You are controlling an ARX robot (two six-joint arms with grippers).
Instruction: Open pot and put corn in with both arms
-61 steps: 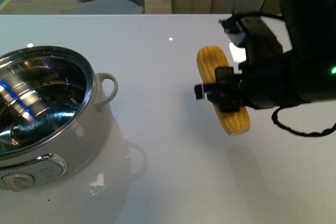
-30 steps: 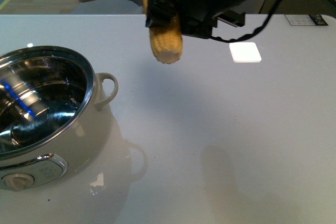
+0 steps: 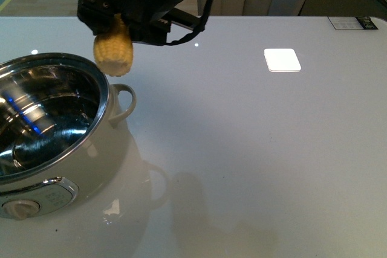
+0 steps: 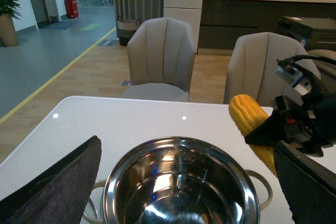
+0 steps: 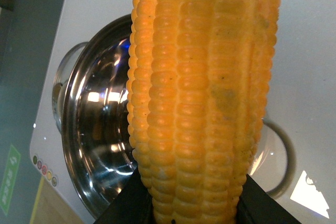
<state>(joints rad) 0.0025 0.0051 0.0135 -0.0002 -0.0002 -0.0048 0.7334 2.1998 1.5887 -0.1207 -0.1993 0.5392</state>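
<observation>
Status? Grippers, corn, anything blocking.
Left gripper open, empty. Right gripper shut on corn, held up at rim of pot, not in. Pot open, empty; nothing blocking.

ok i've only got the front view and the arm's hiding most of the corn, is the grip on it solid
Observer: Yes. In the right wrist view the right gripper is closed on the corn, with a dark finger pressed against each side of the cob.
Operator: and the left arm, can't see it at all, is it holding anything
Observer: No. In the left wrist view the left gripper has its fingers spread wide with nothing between them, and it looks down at the uncovered pot.
</observation>
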